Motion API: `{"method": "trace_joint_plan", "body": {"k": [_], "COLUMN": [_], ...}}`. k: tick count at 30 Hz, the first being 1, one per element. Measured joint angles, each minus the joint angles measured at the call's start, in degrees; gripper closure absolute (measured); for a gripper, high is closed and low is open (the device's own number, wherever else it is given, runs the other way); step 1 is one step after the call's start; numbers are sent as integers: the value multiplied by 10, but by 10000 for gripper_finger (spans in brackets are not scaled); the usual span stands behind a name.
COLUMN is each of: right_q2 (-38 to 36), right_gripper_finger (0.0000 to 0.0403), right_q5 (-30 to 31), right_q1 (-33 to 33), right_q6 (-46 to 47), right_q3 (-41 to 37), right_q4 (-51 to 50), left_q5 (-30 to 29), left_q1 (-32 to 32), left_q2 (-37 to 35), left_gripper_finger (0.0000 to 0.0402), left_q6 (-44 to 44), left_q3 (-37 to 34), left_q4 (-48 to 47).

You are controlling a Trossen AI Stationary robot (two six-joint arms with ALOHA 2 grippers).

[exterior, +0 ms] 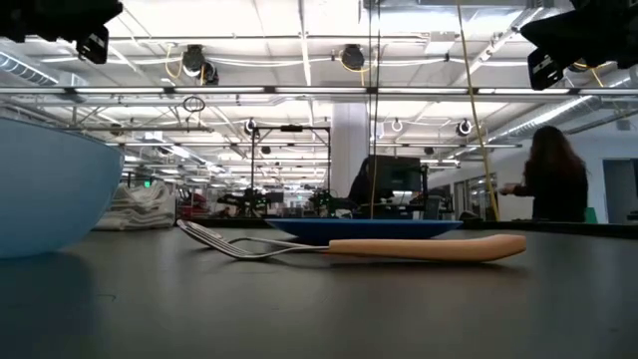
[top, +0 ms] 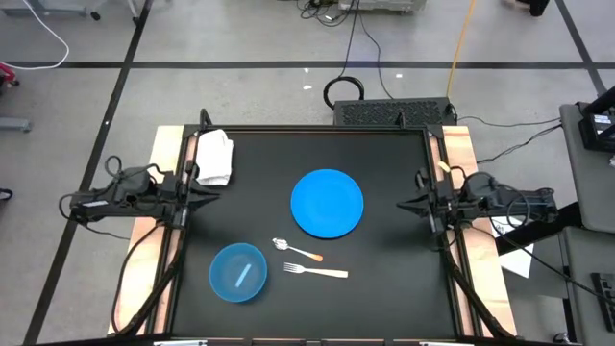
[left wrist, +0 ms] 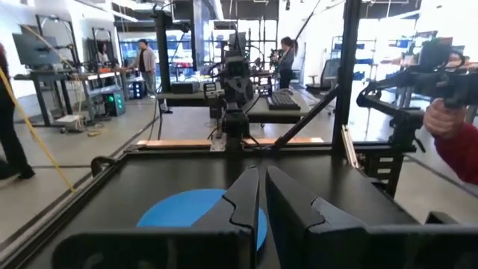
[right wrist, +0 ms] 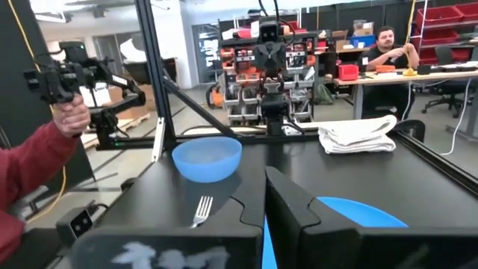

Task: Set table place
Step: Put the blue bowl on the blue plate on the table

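Observation:
On the black table lie a round blue plate, a blue bowl, a spoon and a fork with a pale handle. The fork lies flat in front of the plate, beside the bowl. A folded white cloth rests at the far left corner. My left gripper hovers at the table's left edge, pointing level across the table, shut and empty. My right gripper hovers at the right edge, facing it, shut and empty.
Light wooden strips run along the table's left and right sides. A thin black frame post stands at the table's side. A person's red-sleeved arm holds a device just beyond the table. Other people stand or sit farther off in the room.

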Motion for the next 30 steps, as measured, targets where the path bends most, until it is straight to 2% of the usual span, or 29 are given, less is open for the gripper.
{"method": "trace_joint_plan", "body": {"k": [7, 14, 20, 30], "right_q2": [-2, -2, -2, -2], "right_gripper_finger": [403, 403, 403, 403], "right_q5": [2, 2, 2, 2], "right_q1": [0, 0, 0, -1], "right_q6": [-13, -30, -62, -50], "right_q3": [-28, -83, -123, -131], "right_q4": [9, 91, 155, 169], "left_q5": [-3, 64, 99, 98], "left_q1": [0, 0, 0, 0], "left_q2": [0, 0, 0, 0], "left_gripper_finger": [369, 369, 369, 369], "left_q6": [13, 49, 72, 76], "left_q3": [-6, -6, -7, -65], "left_q4": [-11, -7, -38, 2]}}
